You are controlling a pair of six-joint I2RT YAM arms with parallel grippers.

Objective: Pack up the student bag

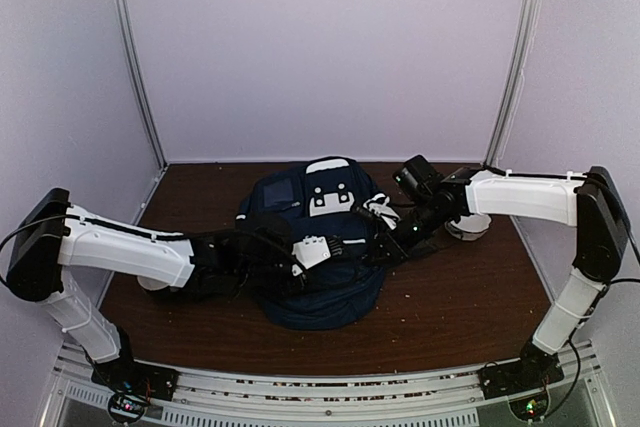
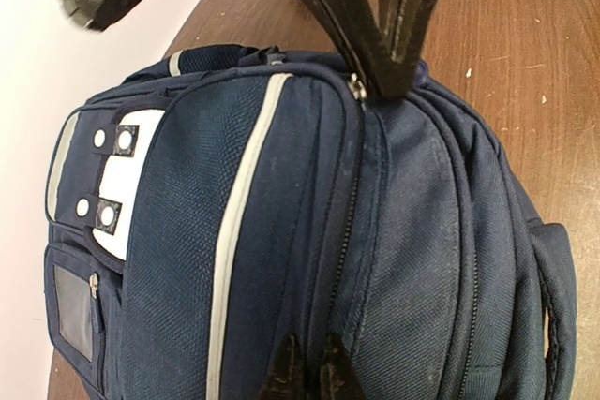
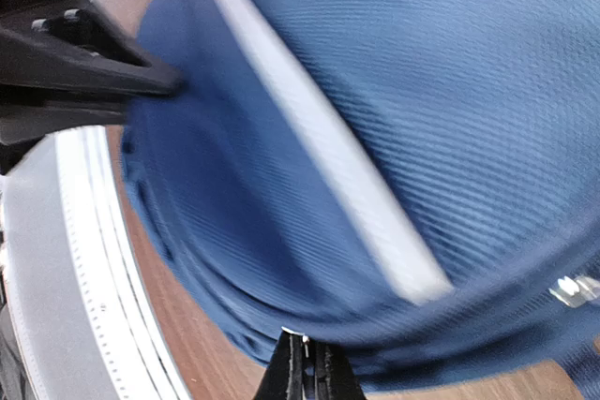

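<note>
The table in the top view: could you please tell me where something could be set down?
Bare table lies front right, between student bag and right arm base; also front left and back left by the wall. Crowded mid-table, where left gripper and right gripper meet on the bag.

The large navy-blue backpack (image 2: 187, 259) is matt, coarsely woven cloth with smoother pale-grey piping. Its small zip pull (image 2: 357, 87), upper centre, is shiny metal. The brown table (image 2: 525, 25) looks like dull, grained wood.
</note>
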